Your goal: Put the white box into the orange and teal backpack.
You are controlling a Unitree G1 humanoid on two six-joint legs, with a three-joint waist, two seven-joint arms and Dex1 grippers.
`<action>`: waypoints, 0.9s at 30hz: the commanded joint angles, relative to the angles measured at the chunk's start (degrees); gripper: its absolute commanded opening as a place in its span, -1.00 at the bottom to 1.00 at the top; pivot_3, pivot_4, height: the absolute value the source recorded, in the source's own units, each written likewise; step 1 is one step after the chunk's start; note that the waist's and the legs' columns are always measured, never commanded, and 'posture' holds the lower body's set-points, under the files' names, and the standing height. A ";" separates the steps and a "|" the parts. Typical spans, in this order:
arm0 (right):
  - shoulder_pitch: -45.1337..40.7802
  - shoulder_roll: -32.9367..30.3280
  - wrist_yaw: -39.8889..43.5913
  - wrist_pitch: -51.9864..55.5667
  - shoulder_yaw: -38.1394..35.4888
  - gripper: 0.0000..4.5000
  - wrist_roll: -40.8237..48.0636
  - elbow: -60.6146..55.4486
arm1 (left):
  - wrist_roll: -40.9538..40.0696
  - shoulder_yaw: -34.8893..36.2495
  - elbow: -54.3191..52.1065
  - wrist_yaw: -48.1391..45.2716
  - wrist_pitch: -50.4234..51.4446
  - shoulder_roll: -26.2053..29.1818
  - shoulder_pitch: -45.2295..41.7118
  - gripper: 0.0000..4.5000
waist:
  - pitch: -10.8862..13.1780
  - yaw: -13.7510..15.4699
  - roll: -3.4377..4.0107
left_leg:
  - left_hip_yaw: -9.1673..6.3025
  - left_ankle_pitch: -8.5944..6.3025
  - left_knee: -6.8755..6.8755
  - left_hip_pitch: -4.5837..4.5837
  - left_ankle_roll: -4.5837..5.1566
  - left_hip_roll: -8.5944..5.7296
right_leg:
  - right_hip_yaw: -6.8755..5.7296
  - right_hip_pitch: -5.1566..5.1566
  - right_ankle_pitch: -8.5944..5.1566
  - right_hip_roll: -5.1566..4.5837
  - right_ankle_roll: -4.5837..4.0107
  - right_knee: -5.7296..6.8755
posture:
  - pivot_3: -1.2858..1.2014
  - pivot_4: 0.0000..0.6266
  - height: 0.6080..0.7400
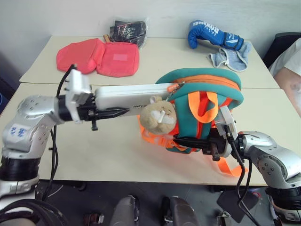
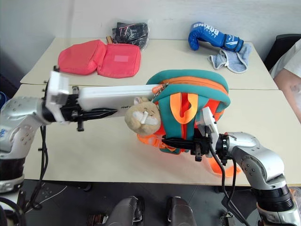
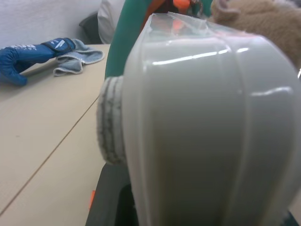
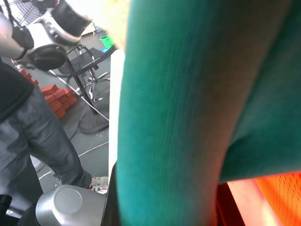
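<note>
Your left tool (image 1: 110,113) comes first: it is clamped on one end of the white box (image 1: 129,95) and holds it flat above the table (image 1: 94,150). The box's far end pokes into the open zip mouth of the orange and teal backpack (image 1: 207,89). Most of the box sticks out, so you need to push it in. Your right tool (image 1: 186,140) is squeezed together on the backpack's lower edge, holding it up.

One white box (image 1: 124,95), one backpack (image 1: 207,101) (plush hamster (image 1: 157,115) attached), one boxing glove (image 1: 214,35)
</note>
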 commanded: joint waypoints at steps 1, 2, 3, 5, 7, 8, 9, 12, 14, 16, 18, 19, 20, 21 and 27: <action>0.21 0.05 -0.09 -0.55 -0.33 -1.00 0.37 -1.99 | 6.47 -8.07 5.21 -2.44 -1.36 -4.18 -8.21 -0.44 | 0.00 0.49 0.00 | -0.01 0.00 0.02 -0.02 0.01 0.00 | -0.01 0.00 0.00 0.00 0.00 0.01 | 0.03 -0.52 1.00; 0.28 -0.01 -0.09 -0.59 -0.29 -1.00 0.22 -2.12 | 7.61 -9.63 6.70 -3.20 -1.39 -5.61 -10.55 -0.44 | 0.00 0.74 -0.01 | -0.02 0.00 0.04 -0.05 0.01 0.00 | -0.03 -0.01 0.00 0.00 0.00 0.01 | 0.03 -0.52 1.00; 0.30 -0.03 -0.11 -0.55 -0.31 -1.00 0.21 -2.22 | 8.66 -11.02 8.37 -3.84 -1.18 -7.09 -12.86 -0.44 | 0.00 0.73 0.00 | -0.03 0.00 0.11 -0.13 0.02 0.00 | -0.07 -0.06 0.00 0.01 0.01 0.03 | 0.03 -0.52 1.00; 0.46 -0.01 -0.16 -0.47 -0.42 -1.00 0.32 -2.41 | 10.48 -13.86 12.85 -4.53 -0.30 -11.37 -18.15 -0.44 | 0.00 0.75 0.00 | -0.03 -0.02 0.17 -0.24 0.05 0.00 | -0.10 -0.11 0.01 0.01 0.01 0.06 | 0.03 -0.52 1.00; 0.59 0.01 -0.17 -0.47 -0.38 -1.00 0.28 -2.59 | 12.33 -16.04 17.46 -4.90 -0.48 -15.71 -22.55 -0.44 | 0.01 0.81 -0.01 | -0.03 -0.01 0.30 -0.31 0.07 0.00 | -0.13 -0.12 0.01 0.02 0.01 0.09 | 0.03 -0.52 1.00; 0.63 0.06 -0.34 -0.41 -0.32 -1.00 0.29 -2.84 | 13.32 -16.45 19.24 -5.07 -1.52 -17.22 -23.85 -0.44 | 0.01 0.75 -0.01 | -0.06 -0.02 0.46 -0.41 0.09 0.00 | -0.20 -0.13 0.01 0.04 0.01 0.10 | 0.03 -0.52 1.00; 0.68 0.25 -0.70 -0.55 -0.29 -1.00 0.17 -3.13 | 14.46 -16.64 23.35 -3.68 -3.19 -20.67 -26.07 -0.44 | 0.02 0.63 -0.01 | -0.05 -0.04 0.55 -0.45 0.12 0.00 | -0.21 -0.13 0.01 0.05 0.02 0.11 | 0.03 -0.52 1.00; 1.02 1.05 -2.27 -0.74 -0.17 -1.00 0.07 -4.37 | 17.40 -16.21 31.78 -0.38 -6.62 -26.45 -29.23 -0.29 | 0.04 0.67 -0.04 | -0.06 -0.10 0.81 -0.51 0.22 0.01 | -0.20 -0.11 0.02 0.05 0.04 0.14 | 0.03 -0.52 1.00; 1.49 1.43 -3.07 -0.80 -0.28 -1.00 0.05 -4.90 | 15.58 -13.67 32.01 -2.68 -7.38 -26.50 -28.23 -0.04 | 0.06 0.40 -0.05 | -0.04 -0.11 0.86 -0.48 0.24 0.02 | -0.16 -0.10 0.03 0.04 0.07 0.18 | 0.03 -0.52 1.00; 2.49 1.81 -3.94 -1.16 -0.53 -1.00 -0.16 -5.57 | 13.01 -10.29 30.88 -5.00 -7.64 -24.82 -26.56 0.24 | 0.06 0.11 -0.05 | -0.04 -0.08 0.83 -0.46 0.20 0.07 | -0.18 -0.11 0.03 0.04 0.07 0.21 | 0.03 -0.52 1.00; 3.58 2.10 -5.17 -1.27 -1.21 -1.00 -0.04 -6.28 | 10.72 -6.65 29.43 -7.61 -8.71 -22.07 -24.68 0.46 | 0.07 -0.56 -0.04 | -0.08 -0.04 0.81 -0.42 0.11 0.12 | -0.21 -0.12 0.03 0.04 0.07 0.28 | 0.03 -0.52 1.00; 3.91 2.15 -5.54 -1.38 -1.49 -1.00 -0.08 -6.40 | 9.78 -5.13 28.92 -9.22 -8.96 -20.44 -23.79 0.57 | 0.07 -0.82 -0.02 | -0.08 -0.03 0.79 -0.41 0.09 0.13 | -0.21 -0.13 0.03 0.04 0.07 0.30 | 0.03 -0.52 1.00; 4.48 2.30 -6.11 -1.39 -1.97 -1.00 0.15 -6.50 | 8.02 -2.88 28.53 -12.27 -8.37 -17.30 -22.28 0.71 | 0.08 -0.93 -0.01 | -0.08 -0.01 0.77 -0.40 0.08 0.13 | -0.21 -0.13 0.03 0.05 0.06 0.32 | 0.03 -0.52 1.00; 4.86 2.38 -6.50 -1.44 -2.27 -1.00 0.35 -6.55 | 6.82 -1.41 28.30 -14.33 -7.81 -15.15 -21.25 0.84 | 0.09 -0.98 0.00 | -0.08 -0.01 0.77 -0.39 0.06 0.14 | -0.23 -0.13 0.03 0.05 0.06 0.31 | 0.03 -0.52 1.00; 5.46 2.36 -6.78 -3.44 -2.60 -1.00 -0.60 -4.91 | 5.48 1.46 23.76 -22.32 -5.28 -3.54 -13.30 0.96 | 0.09 -0.51 0.00 | -0.12 -0.06 0.86 -0.40 0.16 0.08 | -0.22 -0.06 0.03 0.01 0.06 0.29 | 0.03 -0.52 1.00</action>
